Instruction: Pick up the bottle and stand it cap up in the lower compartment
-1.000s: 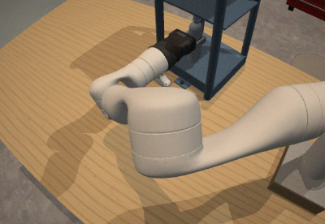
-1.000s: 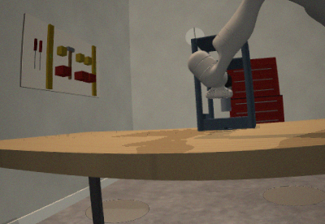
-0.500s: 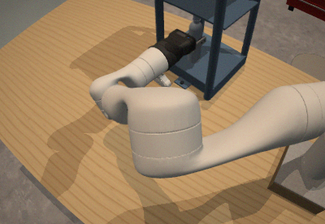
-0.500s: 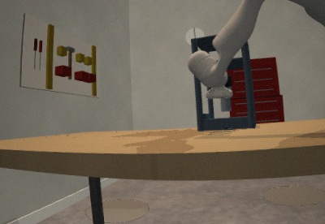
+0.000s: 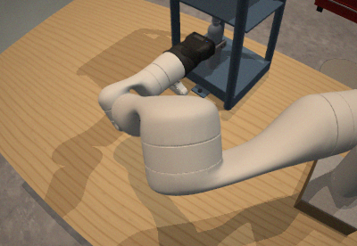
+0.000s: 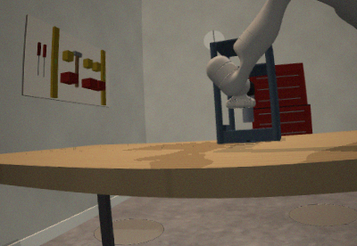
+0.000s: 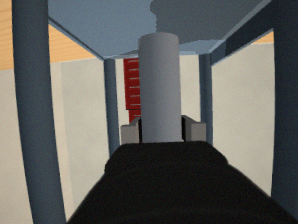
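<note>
Two-finger claw [image 7: 161,131] is clamped on the pale grey cylindrical bottle [image 7: 159,90], one pad on each side of the upper body, as seen in the wrist view. Bottle is carried straight ahead of the claw, long axis vertical, cap end up [image 5: 216,27]; no visible tilt, though small angles can't be judged at this resolution. Bottle and fingers are already placed inside the lower compartment of the dark blue four-post shelving unit [image 5: 241,32], between the front posts, middle shelf just above the cap. Key relation: compartment floor [image 5: 250,68] lies below the bottle base; whether the base is touching it or hanging just above cannot be told, though the base is seen in the wrist view. Judged next: a short straight descent until the base is seated behind the front lip, then release. Clearance to the shelf overhead looks small, so any lift would be risky; posts are near on both sides of the wrist. Wooden plank-patterned table top [image 5: 53,94] extends behind and beneath the arm. Beyond the unit, ahead of the claw, a red drawer cabinet [image 6: 286,99] is seen; a wall-mounted tool board [image 6: 67,68] hangs well off to the side on grey walls.
</note>
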You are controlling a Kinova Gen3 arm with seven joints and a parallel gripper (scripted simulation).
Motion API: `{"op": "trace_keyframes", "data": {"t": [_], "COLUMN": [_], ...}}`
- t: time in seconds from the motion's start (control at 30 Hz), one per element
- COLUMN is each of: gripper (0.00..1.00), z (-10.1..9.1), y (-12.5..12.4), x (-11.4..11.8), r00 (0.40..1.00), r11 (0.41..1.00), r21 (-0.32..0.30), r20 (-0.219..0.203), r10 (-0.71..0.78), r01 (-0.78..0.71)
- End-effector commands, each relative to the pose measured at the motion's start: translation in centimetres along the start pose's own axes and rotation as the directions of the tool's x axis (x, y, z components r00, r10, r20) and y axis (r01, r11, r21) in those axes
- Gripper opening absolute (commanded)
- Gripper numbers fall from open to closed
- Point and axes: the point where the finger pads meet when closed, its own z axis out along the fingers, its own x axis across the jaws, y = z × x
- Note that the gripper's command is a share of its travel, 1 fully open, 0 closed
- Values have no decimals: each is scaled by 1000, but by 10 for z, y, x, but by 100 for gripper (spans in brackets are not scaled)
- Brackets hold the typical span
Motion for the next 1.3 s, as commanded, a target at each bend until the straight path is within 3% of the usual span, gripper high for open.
{"op": "trace_keyframes", "data": {"t": [0.0, 0.83, 1.27], "gripper": [0, 0, 0], "z": [0, 0, 0], "y": [1, 0, -25], "x": [0, 1, 1], "r00": [1000, 1000, 1000], "r11": [1000, 1000, 1000], "r21": [0, 0, 0], "r20": [0, 0, 0], "r10": [2, 2, 2], "r01": [-2, -2, -2]}}
